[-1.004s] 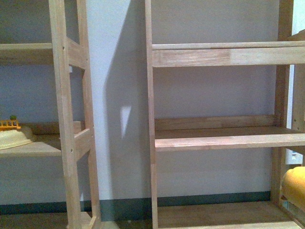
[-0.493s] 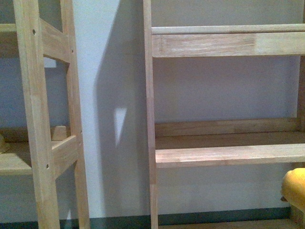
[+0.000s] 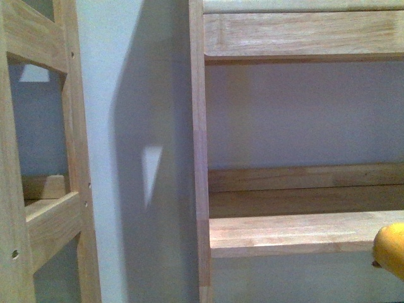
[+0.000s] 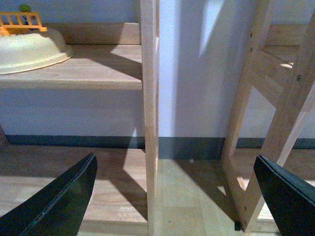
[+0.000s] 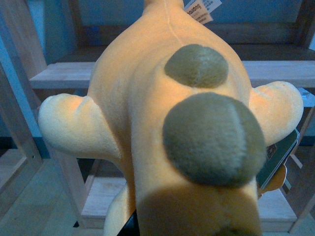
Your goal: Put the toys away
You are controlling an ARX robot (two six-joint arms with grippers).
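Note:
The orange-yellow plush animal (image 5: 147, 98) fills the right wrist view, with two olive-brown nubs (image 5: 211, 140) on its back and stubby limbs to either side. My right gripper is shut on it; its jaws are hidden under the plush. A small part of the plush (image 3: 391, 249) shows at the lower right edge of the front view, just in front of a wooden shelf (image 3: 297, 230). My left gripper (image 4: 179, 196) is open and empty, its dark fingers (image 4: 59, 201) spread wide above the floor, facing a shelf post (image 4: 149, 113).
Two wooden shelf units stand against a pale wall, with a gap between them (image 3: 139, 158). A cream plastic playset with a small orange fence (image 4: 27, 44) sits on the left unit's shelf. A paper tag (image 5: 199, 10) hangs from the plush.
The front view has moved closer to the shelves: the right unit looks larger, its upper board higher in frame and its middle board lower, and the left unit has slid further left. The plush stays at the lower right edge.

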